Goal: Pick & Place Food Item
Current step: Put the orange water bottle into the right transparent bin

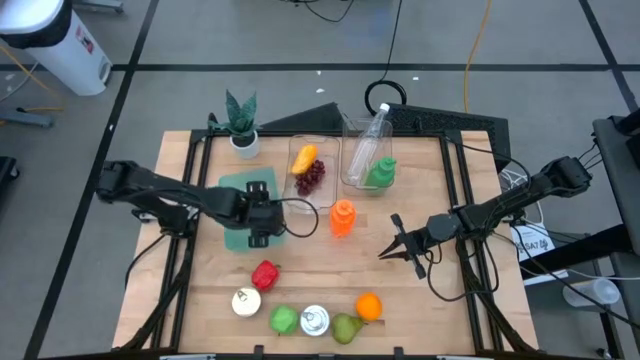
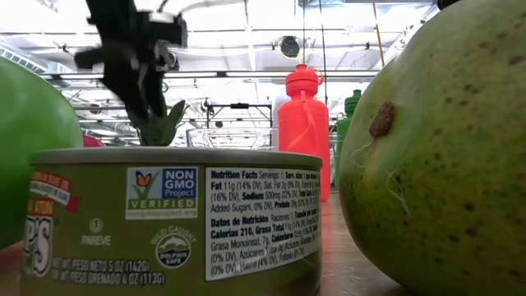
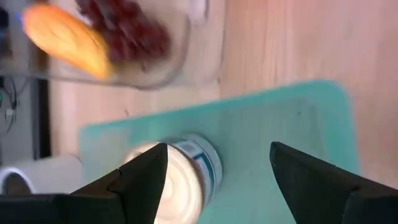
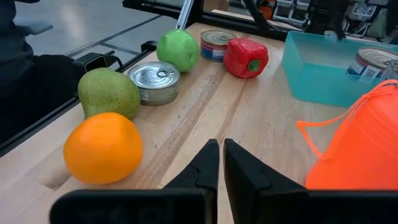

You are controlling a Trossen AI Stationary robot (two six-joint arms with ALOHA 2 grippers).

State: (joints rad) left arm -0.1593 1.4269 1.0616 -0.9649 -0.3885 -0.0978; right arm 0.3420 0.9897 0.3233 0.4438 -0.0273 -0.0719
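A teal tray [image 1: 232,192] lies left of the table's middle, and a food can [image 3: 181,179] stands upright on its floor, also seen in the right wrist view [image 4: 371,62]. My left gripper [image 3: 217,155] hovers open above the tray with the can below its fingers, touching nothing. In the high view my left gripper [image 1: 262,232] hides the can. My right gripper [image 1: 385,252] waits shut over the table's right middle, nothing between its fingers [image 4: 221,163].
Near the front edge sit a red pepper [image 1: 265,273], a can [image 1: 246,301], a green apple [image 1: 284,319], another can [image 1: 315,320], a pear [image 1: 346,327] and an orange [image 1: 368,306]. An orange bottle [image 1: 342,217] stands mid-table. Clear bins [image 1: 308,165] and a plant [image 1: 241,120] stand behind.
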